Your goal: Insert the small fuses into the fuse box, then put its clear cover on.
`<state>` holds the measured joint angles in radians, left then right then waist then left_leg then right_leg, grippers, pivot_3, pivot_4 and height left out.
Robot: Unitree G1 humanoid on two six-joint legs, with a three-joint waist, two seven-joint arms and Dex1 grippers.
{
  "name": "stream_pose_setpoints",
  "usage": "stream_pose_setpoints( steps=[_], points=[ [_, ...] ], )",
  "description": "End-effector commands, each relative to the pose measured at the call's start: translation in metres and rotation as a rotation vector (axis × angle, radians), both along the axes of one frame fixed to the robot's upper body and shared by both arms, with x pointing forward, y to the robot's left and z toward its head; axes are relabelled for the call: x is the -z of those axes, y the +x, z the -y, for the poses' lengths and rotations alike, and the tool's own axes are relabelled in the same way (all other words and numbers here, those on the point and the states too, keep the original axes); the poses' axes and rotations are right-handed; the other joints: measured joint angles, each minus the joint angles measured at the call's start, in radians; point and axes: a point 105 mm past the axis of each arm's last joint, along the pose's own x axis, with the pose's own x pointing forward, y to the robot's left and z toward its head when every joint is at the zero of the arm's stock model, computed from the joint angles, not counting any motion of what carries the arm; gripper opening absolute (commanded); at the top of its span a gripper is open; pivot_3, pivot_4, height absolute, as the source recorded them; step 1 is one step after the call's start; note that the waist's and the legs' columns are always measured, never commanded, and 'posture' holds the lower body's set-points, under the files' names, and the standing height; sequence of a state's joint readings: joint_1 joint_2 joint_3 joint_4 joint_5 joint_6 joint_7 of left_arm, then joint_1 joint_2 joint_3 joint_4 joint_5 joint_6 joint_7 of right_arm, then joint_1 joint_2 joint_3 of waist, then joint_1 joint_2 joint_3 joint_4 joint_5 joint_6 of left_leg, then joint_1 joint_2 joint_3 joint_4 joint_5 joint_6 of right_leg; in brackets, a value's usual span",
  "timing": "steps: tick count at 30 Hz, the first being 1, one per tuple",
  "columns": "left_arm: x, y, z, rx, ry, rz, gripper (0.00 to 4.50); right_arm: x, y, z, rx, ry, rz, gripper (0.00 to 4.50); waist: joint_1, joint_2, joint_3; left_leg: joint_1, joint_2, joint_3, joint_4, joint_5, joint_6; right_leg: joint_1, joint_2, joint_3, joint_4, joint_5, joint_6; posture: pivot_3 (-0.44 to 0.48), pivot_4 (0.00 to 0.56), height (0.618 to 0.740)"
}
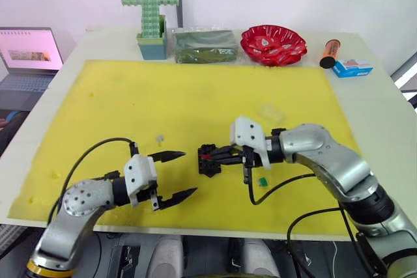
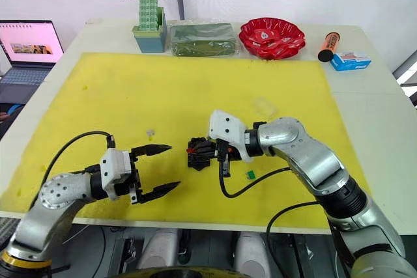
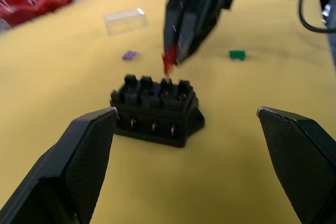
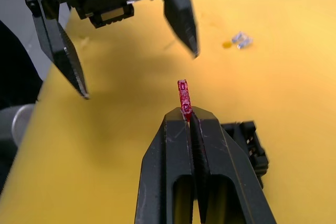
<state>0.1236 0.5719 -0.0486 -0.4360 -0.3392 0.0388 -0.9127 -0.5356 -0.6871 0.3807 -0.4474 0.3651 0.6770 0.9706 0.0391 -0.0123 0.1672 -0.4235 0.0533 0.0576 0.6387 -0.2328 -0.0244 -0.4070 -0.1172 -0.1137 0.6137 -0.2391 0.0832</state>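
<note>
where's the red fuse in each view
Left eye view: red fuse at the right gripper's tips, over the fuse box.
Right eye view: same spot.
Left wrist view: hanging above the box.
Right wrist view: pinched at the fingertips.
Shared landmark: fuse box.

even, bright overhead light — no hard glare on the yellow mat [image 1: 195, 96]. soft short shadows sit under both arms. the laptop [image 1: 26, 50] screen glows washed-out pink. head views are sharp across the table, with mild bending at the edges. in the left wrist view the fuse box [image 3: 156, 109] is fairly crisp, its own fingers [image 3: 73, 171] and the background are blurred. right wrist view — red fuse [image 4: 183, 98] sharp, far mat soft.
</note>
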Motion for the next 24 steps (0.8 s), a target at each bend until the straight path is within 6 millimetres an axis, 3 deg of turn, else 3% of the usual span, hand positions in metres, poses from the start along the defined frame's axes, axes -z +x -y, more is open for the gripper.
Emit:
stream_pose_setpoints(
  steps=[1, 6, 14, 24],
  points=[
    [0.003, 0.005, 0.008, -0.032, 0.001, 0.047, 4.48, -0.001, 0.000, 0.001, -0.017, -0.028, 0.048, 0.00, 0.000, 0.000, 0.000, 0.000, 0.000, 0.000, 0.000, 0.000, 0.000, 0.000, 0.000, 0.000, 0.000, 0.000, 0.000, 0.000, 0.150, 0.740],
    [0.000, 0.010, 0.016, -0.051, -0.023, 0.043, 4.48, 0.000, 0.002, 0.002, -0.023, -0.041, 0.054, 0.00, -0.001, 0.000, 0.000, 0.000, 0.000, 0.000, 0.000, 0.000, 0.000, 0.000, 0.000, 0.000, 0.000, 0.000, 0.000, 0.000, 0.150, 0.740],
    [0.000, 0.024, 0.012, -0.051, -0.008, 0.035, 4.48, 0.001, 0.006, 0.006, -0.013, -0.064, 0.062, 0.00, -0.002, 0.000, -0.001, 0.000, 0.000, 0.000, 0.000, 0.000, 0.000, 0.000, 0.000, 0.000, 0.001, 0.000, 0.000, 0.000, 0.150, 0.740],
    [0.007, 0.024, 0.009, -0.027, 0.004, 0.033, 4.48, 0.002, 0.006, 0.009, -0.018, -0.089, 0.065, 0.00, -0.001, 0.000, -0.001, 0.000, 0.000, 0.000, 0.001, 0.000, 0.000, 0.000, 0.000, 0.000, 0.001, 0.000, 0.000, 0.000, 0.150, 0.740]
  ],
)
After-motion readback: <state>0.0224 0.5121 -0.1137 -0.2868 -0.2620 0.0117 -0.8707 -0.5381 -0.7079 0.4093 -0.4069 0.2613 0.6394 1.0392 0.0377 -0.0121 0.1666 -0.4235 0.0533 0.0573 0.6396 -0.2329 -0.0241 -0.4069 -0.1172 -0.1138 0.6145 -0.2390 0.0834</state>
